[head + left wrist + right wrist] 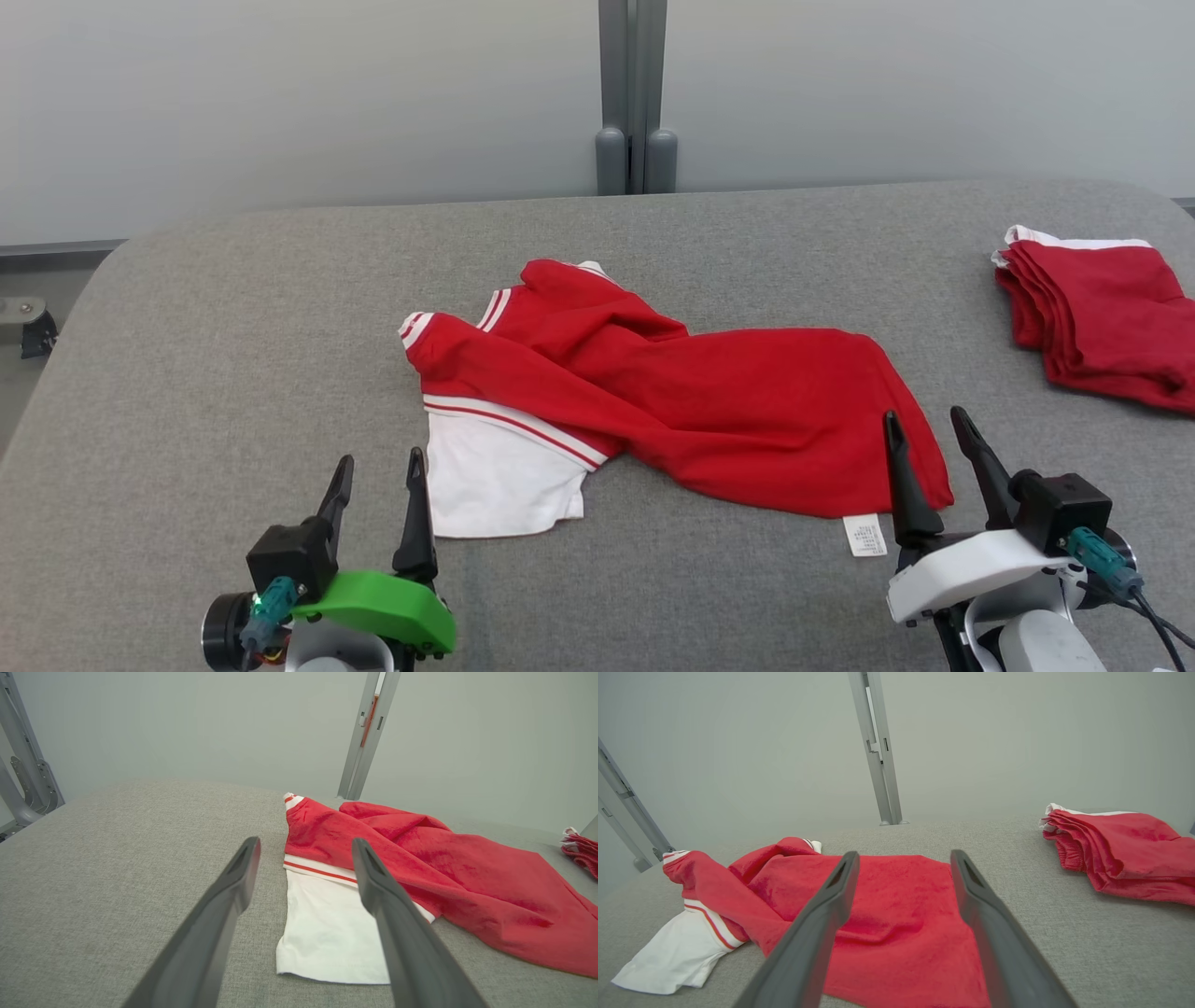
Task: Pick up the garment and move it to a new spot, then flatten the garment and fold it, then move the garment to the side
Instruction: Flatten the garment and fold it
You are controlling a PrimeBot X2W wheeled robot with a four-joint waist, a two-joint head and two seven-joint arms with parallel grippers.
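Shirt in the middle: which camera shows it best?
The head view: the whole shirt lies crumpled on the grey table, white part to hem. The left wrist view shows the white part close, the red cut off. The right wrist view has the tool's fingers across the red body.

1. A table [233,355] covered in grey woven fabric, with rounded far corners, carries everything.
2. A red garment [672,392] lies crumpled near the middle of the table, its creased body stretching toward the right.
3. At the garment's left near end a white panel [495,476], edged with red-and-white striped trim, lies flat on the grey fabric.
4. A small white label [865,535] sticks out from the garment's near right hem and rests on the surface.
5. A folded stack of red cloth [1102,317], white-edged on its far side, lies at the right edge, well apart from the garment.
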